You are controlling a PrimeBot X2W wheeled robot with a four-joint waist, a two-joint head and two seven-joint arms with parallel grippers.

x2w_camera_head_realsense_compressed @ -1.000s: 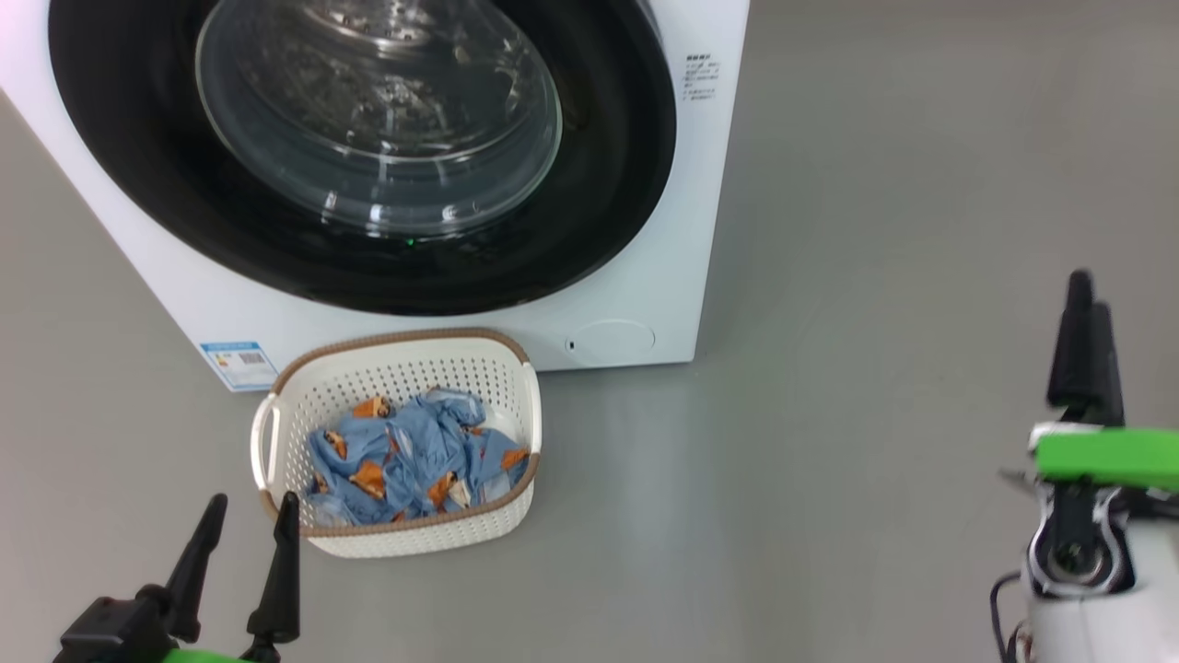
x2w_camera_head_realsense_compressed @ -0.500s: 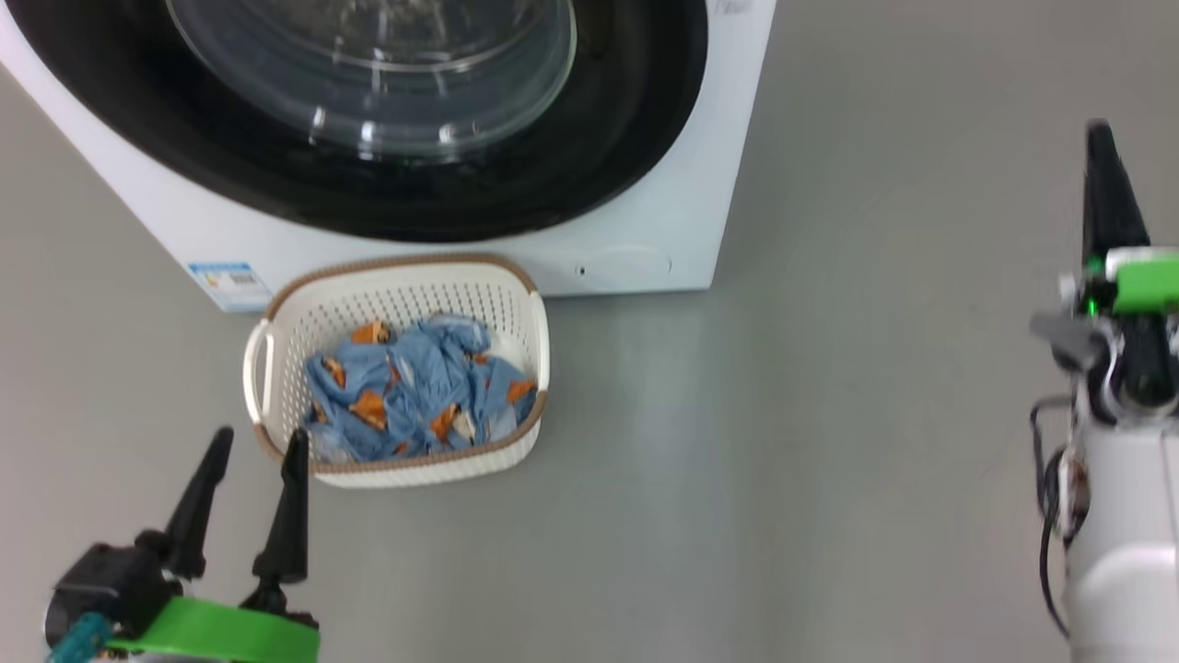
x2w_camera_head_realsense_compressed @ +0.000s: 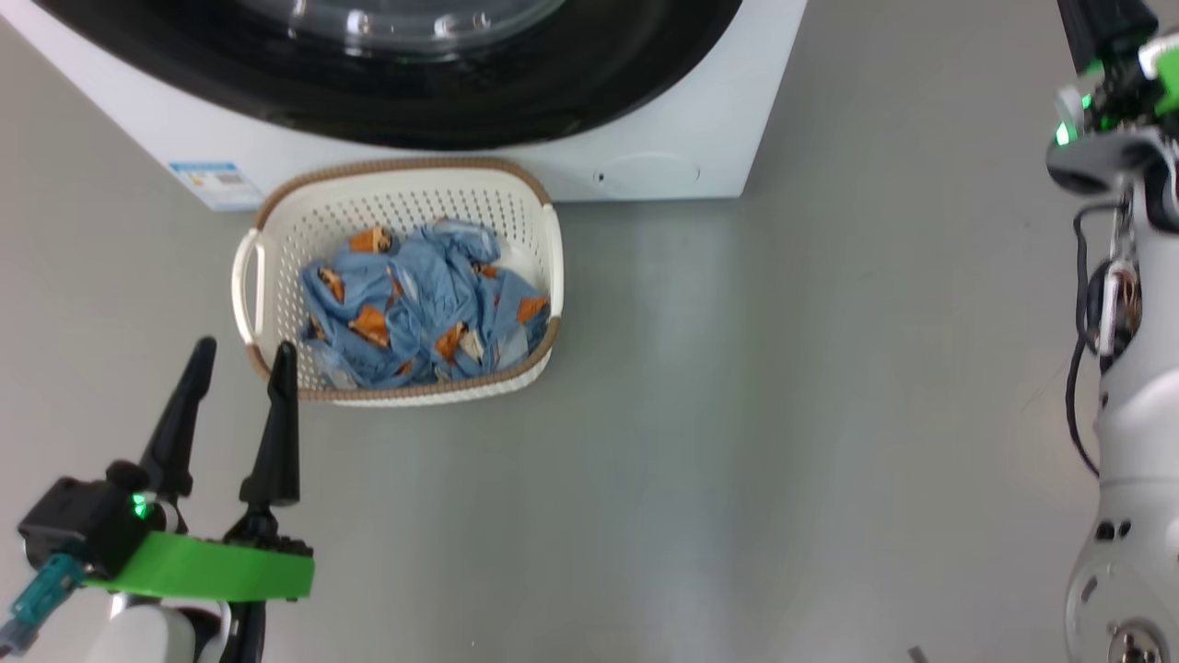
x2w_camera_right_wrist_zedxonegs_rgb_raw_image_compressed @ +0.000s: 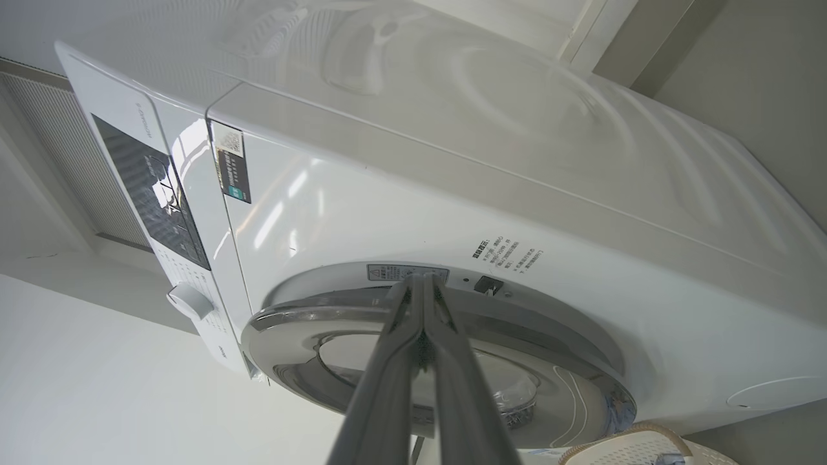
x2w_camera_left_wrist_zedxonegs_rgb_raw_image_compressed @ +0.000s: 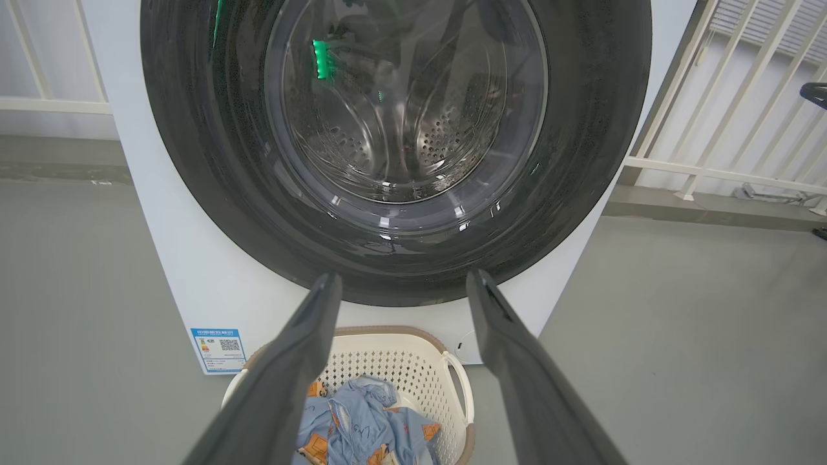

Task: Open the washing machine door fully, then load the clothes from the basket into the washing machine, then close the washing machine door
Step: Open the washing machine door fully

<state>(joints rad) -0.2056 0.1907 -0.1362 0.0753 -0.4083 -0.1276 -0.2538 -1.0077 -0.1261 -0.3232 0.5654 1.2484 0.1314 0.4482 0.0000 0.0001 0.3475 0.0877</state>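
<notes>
While my left gripper (x2w_camera_head_realsense_compressed: 244, 346) stands wide open on nothing at the lower left of the head view, my right gripper (x2w_camera_right_wrist_zedxonegs_rgb_raw_image_compressed: 420, 281) has its two fingers pressed together, empty, tips over the door (x2w_camera_right_wrist_zedxonegs_rgb_raw_image_compressed: 297, 320) rim; touching, I cannot tell. One basket (x2w_camera_head_realsense_compressed: 405, 198), mid-left, holds one bundle of clothes (x2w_camera_head_realsense_compressed: 424, 308), just below the one washing machine (x2w_camera_head_realsense_compressed: 728, 110).

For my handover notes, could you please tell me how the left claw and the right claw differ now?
The left claw is open, the right claw shut. The left claw sits low by the basket; the right claw points at the washing machine door. Both hold nothing.
</notes>
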